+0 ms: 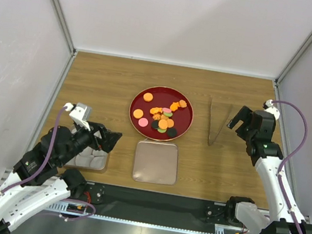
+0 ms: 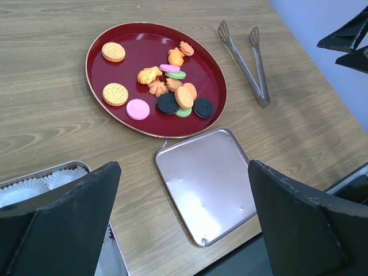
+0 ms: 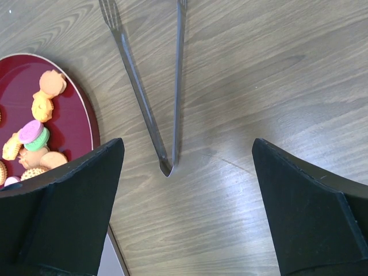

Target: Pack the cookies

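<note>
Brown wooden table had all the cookies on the red plate. None showed in the box yet. Left gripper and right gripper were wide open, holding nothing. Packing looked not started.

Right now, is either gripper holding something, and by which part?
Nothing is held. The left gripper and right gripper are open and empty; the tongs lie untouched.

1. The left arm stretches forward from its base and leans to the right; its jaws stand wide apart and hold nothing.
2. The right arm stretches forward, with the wrist turned to the left; its jaws are wide apart too, holding nothing.
</note>
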### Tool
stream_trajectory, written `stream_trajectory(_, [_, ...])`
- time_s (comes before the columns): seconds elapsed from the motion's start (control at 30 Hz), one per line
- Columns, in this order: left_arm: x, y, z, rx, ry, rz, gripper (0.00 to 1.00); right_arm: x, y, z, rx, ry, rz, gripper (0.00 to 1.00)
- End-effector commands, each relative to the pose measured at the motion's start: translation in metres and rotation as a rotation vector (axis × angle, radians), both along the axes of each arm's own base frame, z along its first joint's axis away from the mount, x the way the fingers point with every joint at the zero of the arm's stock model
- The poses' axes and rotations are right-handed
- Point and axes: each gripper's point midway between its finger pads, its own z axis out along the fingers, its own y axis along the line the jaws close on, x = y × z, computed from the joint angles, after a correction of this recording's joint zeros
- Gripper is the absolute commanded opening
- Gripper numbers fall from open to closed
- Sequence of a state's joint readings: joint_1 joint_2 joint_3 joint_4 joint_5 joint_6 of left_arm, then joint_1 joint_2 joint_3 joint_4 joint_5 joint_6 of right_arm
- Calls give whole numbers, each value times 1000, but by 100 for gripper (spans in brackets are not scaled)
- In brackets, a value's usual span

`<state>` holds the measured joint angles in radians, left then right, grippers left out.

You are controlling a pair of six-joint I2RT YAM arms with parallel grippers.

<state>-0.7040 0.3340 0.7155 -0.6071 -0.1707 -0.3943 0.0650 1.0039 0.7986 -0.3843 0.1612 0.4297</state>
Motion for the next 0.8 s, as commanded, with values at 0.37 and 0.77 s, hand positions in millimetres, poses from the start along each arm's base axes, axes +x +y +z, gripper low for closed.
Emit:
stream_trajectory(0.37, [1,-6,7,-8,-35,-34,100,6,27,9,-94,-24,59,100])
stream_trajectory(0.77, [2,-10,5,1,-29,-49,100,45,65,-52,-158,127,154,100])
